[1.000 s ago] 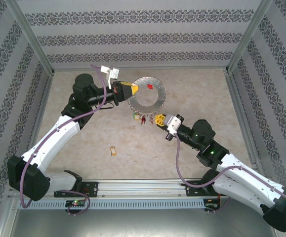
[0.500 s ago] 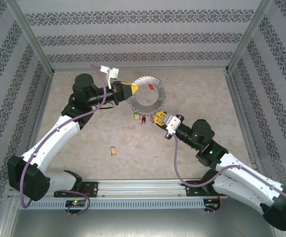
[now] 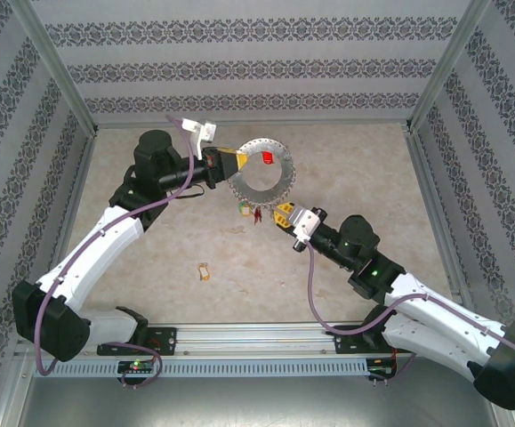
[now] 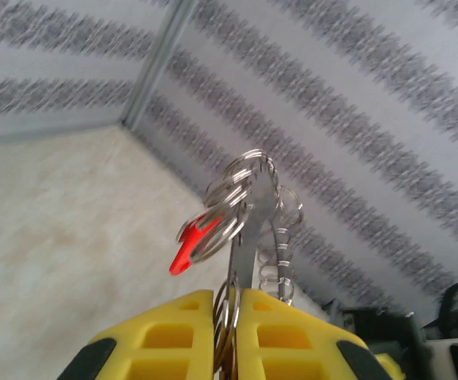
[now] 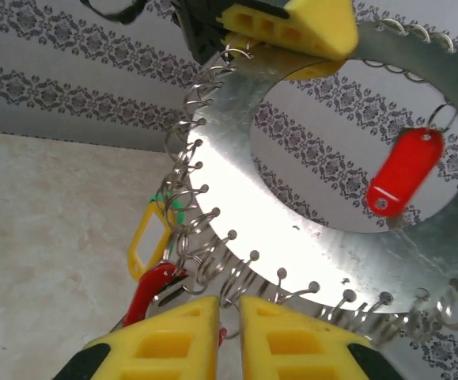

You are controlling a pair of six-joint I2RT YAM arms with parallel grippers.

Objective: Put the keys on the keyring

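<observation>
From above, the left hand clenched the keyring at its 9 o'clock edge, the red-tagged key hung near 12, and the tan-tagged key lay on the worktop toward 7. The left wrist view confirmed that pinch. In the right wrist view, the right hand sat at the ring's rim, and I could not tell its grip.

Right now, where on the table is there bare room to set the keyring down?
Bare table lies right of the keyring, to the right wall, and behind it. Another patch sits between the tan-tagged key and the right arm. It is crowded around the ring, where the left gripper, right gripper and hanging tags bunch.
</observation>
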